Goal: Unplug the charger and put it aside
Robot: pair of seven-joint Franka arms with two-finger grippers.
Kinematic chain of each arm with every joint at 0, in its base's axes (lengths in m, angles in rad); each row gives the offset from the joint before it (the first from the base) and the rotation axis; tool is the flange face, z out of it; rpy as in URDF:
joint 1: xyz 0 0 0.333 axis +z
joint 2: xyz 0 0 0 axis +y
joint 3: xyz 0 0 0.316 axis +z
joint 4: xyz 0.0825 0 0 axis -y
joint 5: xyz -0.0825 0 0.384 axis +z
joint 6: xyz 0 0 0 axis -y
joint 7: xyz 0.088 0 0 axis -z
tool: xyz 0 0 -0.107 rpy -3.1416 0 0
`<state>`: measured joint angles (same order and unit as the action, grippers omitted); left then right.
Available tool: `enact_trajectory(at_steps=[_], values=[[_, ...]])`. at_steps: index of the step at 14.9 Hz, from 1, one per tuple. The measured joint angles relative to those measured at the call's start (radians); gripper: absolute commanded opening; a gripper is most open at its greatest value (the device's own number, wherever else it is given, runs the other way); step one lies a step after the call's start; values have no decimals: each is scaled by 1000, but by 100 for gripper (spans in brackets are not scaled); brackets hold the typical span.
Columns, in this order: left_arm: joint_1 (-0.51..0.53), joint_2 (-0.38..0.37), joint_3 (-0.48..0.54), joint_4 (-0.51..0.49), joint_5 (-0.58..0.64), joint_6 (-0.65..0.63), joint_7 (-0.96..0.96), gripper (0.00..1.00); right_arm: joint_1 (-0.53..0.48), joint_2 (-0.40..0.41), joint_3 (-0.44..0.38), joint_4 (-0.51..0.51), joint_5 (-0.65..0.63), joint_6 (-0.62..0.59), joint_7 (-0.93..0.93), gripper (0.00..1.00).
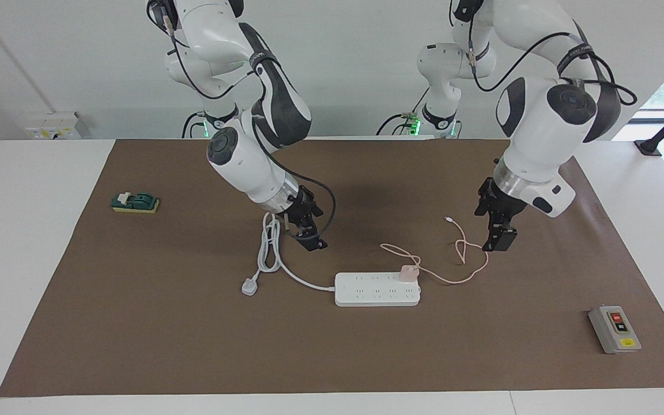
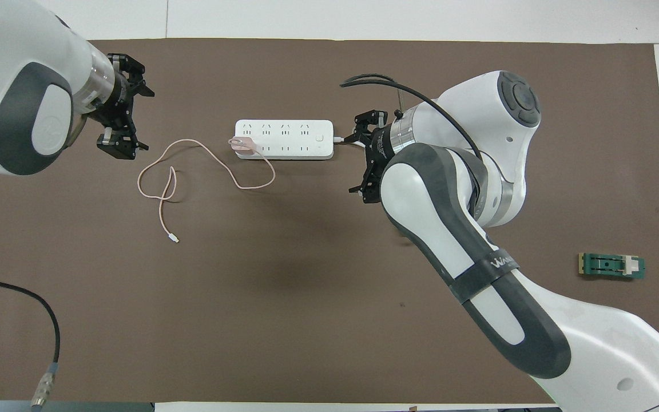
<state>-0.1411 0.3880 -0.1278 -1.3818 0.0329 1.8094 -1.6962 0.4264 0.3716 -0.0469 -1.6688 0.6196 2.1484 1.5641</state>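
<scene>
The charger (image 1: 408, 273) is a small pink cube plugged into the white power strip (image 1: 377, 289), at the strip's end toward the left arm; it also shows in the overhead view (image 2: 242, 143), on the strip (image 2: 284, 139). Its thin pink cable (image 1: 464, 253) lies looped on the brown mat, also seen from overhead (image 2: 158, 171). My left gripper (image 1: 496, 239) is open and empty, well above the mat beside the cable loop (image 2: 143, 117). My right gripper (image 1: 308, 235) is open and empty over the strip's white cord, just off the strip's other end (image 2: 358, 157).
The strip's thick white cord (image 1: 268, 248) coils nearer the robots and ends in a white plug (image 1: 249, 286). A grey switch box (image 1: 614, 329) stands toward the left arm's end. A green switch block (image 1: 135, 202) (image 2: 611, 266) lies toward the right arm's end.
</scene>
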Motion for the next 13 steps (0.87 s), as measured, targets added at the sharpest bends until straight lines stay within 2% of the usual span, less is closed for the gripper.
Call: enact_trajectory(at_steps=[4,6,13], values=[[-101,159,49,128,25,0,-126,100,0,27,0,0,34,37,-24,100],[-144,213,80,180,25,3,-167,100,1,47,0,0,70,59,-47,100],[-168,256,84,194,18,45,-230,100,22,125,2,1,152,163,-122,100]])
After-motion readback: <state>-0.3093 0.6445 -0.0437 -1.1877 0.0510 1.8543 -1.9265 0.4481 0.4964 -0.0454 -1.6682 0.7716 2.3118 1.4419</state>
